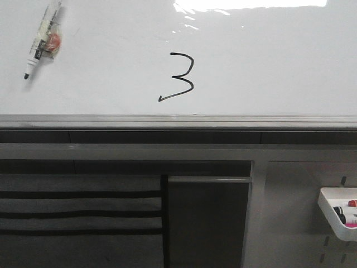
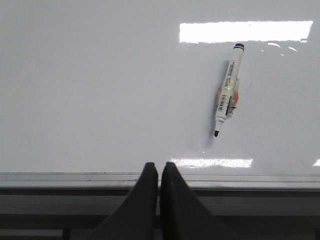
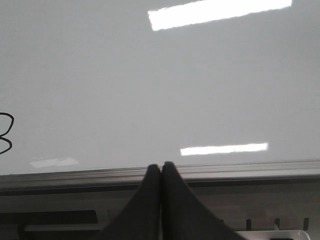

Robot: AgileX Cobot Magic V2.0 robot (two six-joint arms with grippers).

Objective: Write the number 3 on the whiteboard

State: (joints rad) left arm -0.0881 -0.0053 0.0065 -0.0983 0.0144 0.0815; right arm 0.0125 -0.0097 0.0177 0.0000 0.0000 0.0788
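The number 3 [image 1: 179,77] is sitting on the whiteboard [image 1: 279,67], well right of a marker [image 1: 42,39] lying there, while the left claw [image 2: 159,169] and right claw [image 3: 160,169] are resting pressed together.

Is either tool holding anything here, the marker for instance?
Nothing is held. Both the left tool and right tool are shut on nothing; the marker lies loose on the whiteboard.

number 3 [image 1: 179,77] on whiteboard [image 1: 268,61], centre | marker [image 1: 42,40] on board, far left | tray [image 1: 338,212] below, right
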